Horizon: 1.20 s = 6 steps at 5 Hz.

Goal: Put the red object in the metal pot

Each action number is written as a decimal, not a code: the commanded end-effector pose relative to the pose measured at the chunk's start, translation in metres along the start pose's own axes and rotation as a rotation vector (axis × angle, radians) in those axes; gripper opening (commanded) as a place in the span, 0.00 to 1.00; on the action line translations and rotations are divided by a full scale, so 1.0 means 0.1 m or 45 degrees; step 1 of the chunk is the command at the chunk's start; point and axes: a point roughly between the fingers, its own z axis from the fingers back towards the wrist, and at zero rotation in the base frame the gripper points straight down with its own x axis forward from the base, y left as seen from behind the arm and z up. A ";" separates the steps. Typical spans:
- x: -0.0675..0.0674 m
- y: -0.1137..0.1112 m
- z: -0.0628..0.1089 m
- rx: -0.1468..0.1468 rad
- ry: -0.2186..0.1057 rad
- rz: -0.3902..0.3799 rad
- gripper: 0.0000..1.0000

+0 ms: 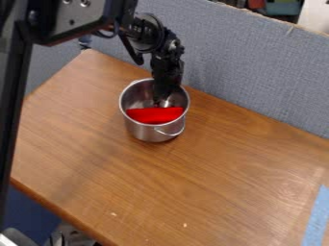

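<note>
The metal pot [156,123] is a small shiny steel pot standing on the wooden table [193,183], towards its back left. The red object [153,114] lies flat inside the pot and touches no finger. My gripper [164,93] hangs from the dark arm over the pot's back rim, its fingertips dipping just inside, above and behind the red object. The fingers look dark and close together, and I cannot make out the gap between them.
A grey partition wall [244,67] runs right behind the table's back edge. A black vertical pole [15,106] stands at the left in front of the table. The table's front edge and left edge are in view.
</note>
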 end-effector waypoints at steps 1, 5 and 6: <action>0.37 -0.26 -0.18 -0.067 -0.023 0.005 1.00; 0.93 -0.62 -0.15 -0.033 -0.164 -0.288 0.00; 1.10 -0.68 -0.15 -0.023 -0.164 -0.247 0.00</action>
